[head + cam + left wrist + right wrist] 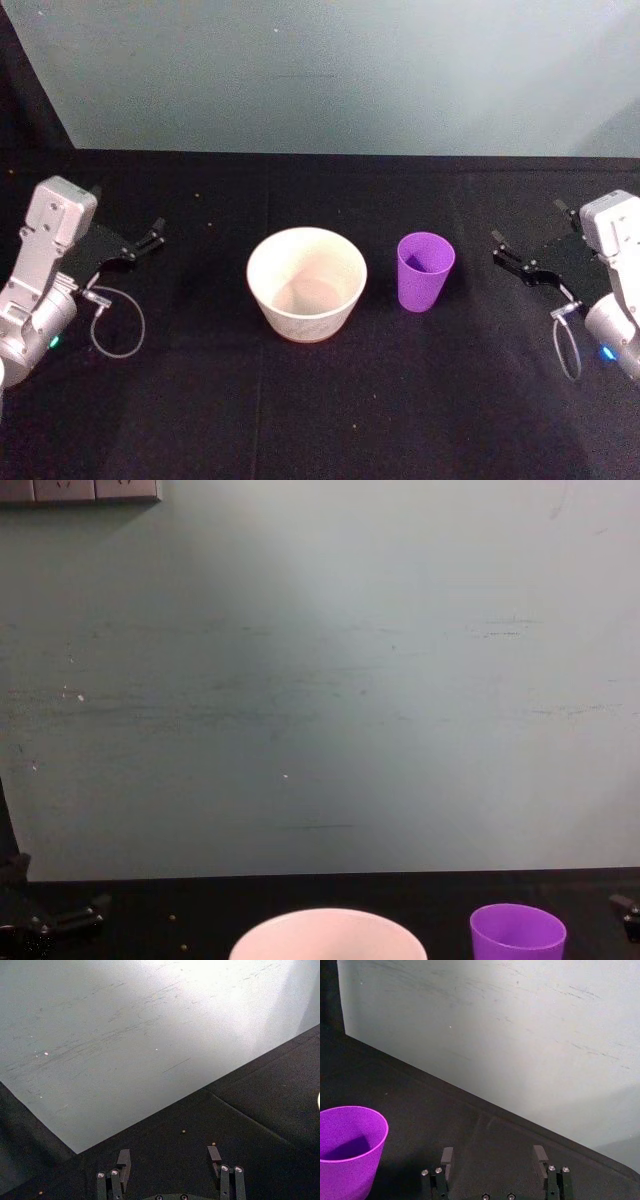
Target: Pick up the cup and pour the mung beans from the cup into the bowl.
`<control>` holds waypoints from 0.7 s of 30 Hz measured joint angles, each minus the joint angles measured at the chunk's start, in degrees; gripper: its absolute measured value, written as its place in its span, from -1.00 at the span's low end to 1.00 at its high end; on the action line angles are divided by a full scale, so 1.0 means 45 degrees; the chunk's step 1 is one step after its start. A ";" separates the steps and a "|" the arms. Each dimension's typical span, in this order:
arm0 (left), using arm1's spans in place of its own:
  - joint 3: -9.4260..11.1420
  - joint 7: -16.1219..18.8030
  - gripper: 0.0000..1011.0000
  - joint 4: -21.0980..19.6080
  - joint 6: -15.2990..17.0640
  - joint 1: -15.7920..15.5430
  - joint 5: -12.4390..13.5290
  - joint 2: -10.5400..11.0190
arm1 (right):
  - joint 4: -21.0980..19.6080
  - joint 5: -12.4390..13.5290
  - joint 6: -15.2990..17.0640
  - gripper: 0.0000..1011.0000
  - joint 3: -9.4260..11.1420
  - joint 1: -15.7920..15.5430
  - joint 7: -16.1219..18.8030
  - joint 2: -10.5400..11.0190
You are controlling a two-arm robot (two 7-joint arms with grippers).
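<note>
Right gripper (497, 248): wide, empty; cup (425, 272) near, to its left. Left gripper (146, 240): wide, parked left of bowl (306, 280). Risk: off-centre pinch topples cup, spilling mung beans.

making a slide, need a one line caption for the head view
The cup stands beside the bowl on the black table, left gripper and right gripper open at either side.

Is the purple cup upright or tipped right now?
Upright: the cup stands on its base beside the bowl, rim facing up, nothing gripping it.
</note>
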 joint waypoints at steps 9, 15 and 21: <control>0.0000 0.0000 0.98 0.0000 0.0000 0.0000 0.0000 0.0000 | 0.0000 0.0000 0.0000 0.98 0.0000 0.0000 0.0000 0.0000; 0.0000 0.0000 0.98 0.0000 0.0000 0.0000 0.0001 0.0000 | 0.0000 0.0000 0.0000 0.98 0.0000 0.0000 0.0000 0.0000; 0.0001 0.0000 0.98 0.0000 0.0000 0.0001 0.0000 0.0000 | 0.0000 0.0000 0.0000 0.98 0.0000 0.0000 0.0000 0.0000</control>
